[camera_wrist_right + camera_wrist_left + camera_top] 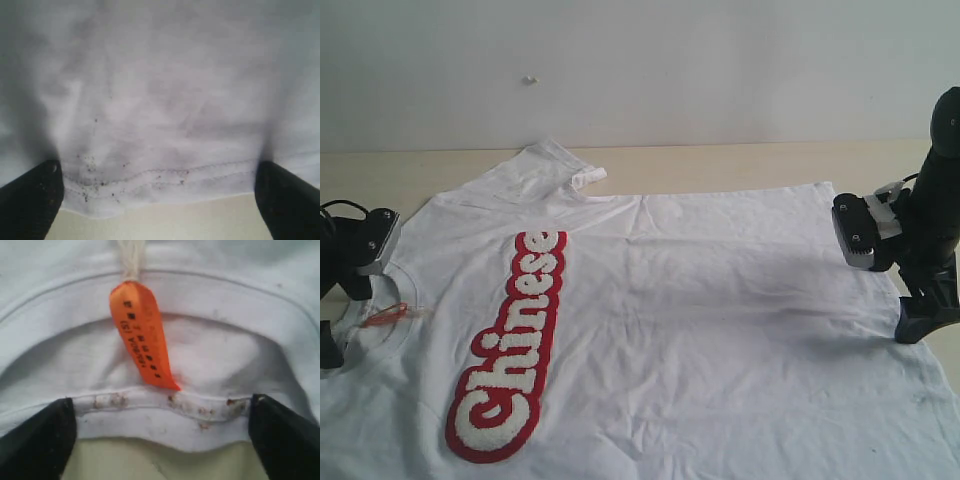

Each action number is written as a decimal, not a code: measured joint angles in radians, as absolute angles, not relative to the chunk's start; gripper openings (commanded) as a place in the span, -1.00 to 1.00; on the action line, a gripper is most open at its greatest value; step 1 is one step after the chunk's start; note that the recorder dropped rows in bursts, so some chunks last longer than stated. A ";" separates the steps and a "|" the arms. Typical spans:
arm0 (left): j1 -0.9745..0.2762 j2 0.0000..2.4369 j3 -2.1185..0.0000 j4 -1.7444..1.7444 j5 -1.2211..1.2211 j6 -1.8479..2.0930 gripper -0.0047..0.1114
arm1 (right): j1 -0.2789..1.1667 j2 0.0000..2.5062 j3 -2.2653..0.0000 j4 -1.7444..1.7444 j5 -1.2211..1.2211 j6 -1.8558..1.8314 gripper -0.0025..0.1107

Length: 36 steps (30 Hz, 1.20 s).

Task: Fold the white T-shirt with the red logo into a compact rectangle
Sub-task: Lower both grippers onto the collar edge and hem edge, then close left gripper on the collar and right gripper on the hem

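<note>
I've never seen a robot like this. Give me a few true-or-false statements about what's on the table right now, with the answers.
1. The white T-shirt lies spread out, not folded up. True.
2. The red logo reads "Japan". False: it reads "Chinese".
3. The neck tag is blue. False: it is orange.
4. The left gripper has its jaws apart, one on either side of the collar edge. True.
5. The right gripper is over a sleeve. False: it is at the hem, jaws apart.
</note>
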State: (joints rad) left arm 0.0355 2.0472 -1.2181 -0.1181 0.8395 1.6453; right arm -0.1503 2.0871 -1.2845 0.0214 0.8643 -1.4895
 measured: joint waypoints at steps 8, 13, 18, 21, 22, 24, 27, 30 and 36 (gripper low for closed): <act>0.036 2.043 -1.196 -0.116 0.837 1.641 -0.90 | -0.150 2.087 -1.284 0.023 0.864 -1.490 0.90; 0.036 2.043 -1.192 -0.114 0.835 1.641 -0.90 | -0.150 2.087 -1.284 0.023 0.864 -1.490 0.90; 0.036 2.043 -1.192 -0.114 0.835 1.641 -0.90 | -0.150 2.087 -1.284 0.023 0.864 -1.490 0.90; 0.036 2.043 -1.192 -0.114 0.835 1.641 -0.90 | -0.150 2.087 -1.284 0.023 0.864 -1.490 0.90; 0.036 2.043 -1.192 -0.114 0.835 1.641 -0.90 | -0.150 2.087 -1.284 0.023 0.864 -1.490 0.90; 0.036 2.043 -1.192 -0.114 0.835 1.641 -0.90 | -0.150 2.087 -1.284 0.023 0.864 -1.490 0.90; 0.036 2.043 -1.192 -0.114 0.835 1.641 -0.90 | -0.150 2.087 -1.284 0.023 0.864 -1.490 0.90; 0.036 2.043 -1.192 -0.114 0.835 1.641 -0.90 | -0.150 2.087 -1.284 0.023 0.864 -1.490 0.90; 0.036 2.043 -1.192 -0.114 0.835 1.641 -0.90 | -0.150 2.087 -1.284 0.023 0.864 -1.490 0.90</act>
State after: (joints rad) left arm 0.0355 2.0426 -1.1922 -0.1144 0.8354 1.6414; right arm -0.1503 2.0871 -1.2845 0.0231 0.8643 -1.4895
